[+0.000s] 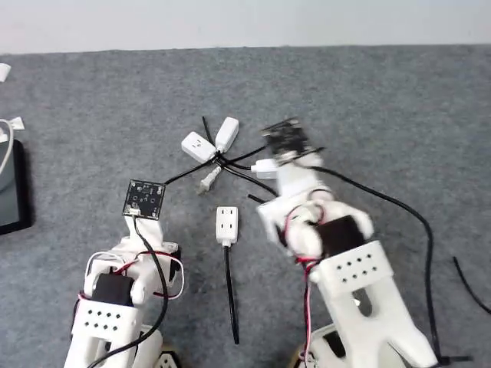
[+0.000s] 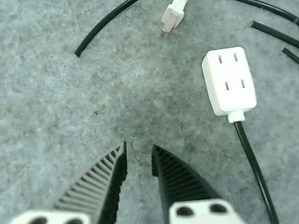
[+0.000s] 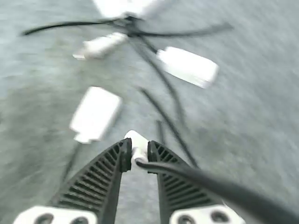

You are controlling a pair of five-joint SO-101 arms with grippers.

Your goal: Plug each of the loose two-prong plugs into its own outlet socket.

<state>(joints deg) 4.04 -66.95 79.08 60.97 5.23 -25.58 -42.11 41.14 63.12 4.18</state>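
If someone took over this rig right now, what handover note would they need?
Left end effector: slightly open, empty, low over the carpet, short of the outlet block.
Right end effector: shut on a white plug, a black cord running from it.
Things: the outlet block lies flat between the arms, both sockets empty. A loose two-prong plug lies beyond it. More white cord ends are tangled farther out.
Done: one plug is in hand; none seated that I can see.
Left: seat the held plug in a socket, then the loose one.
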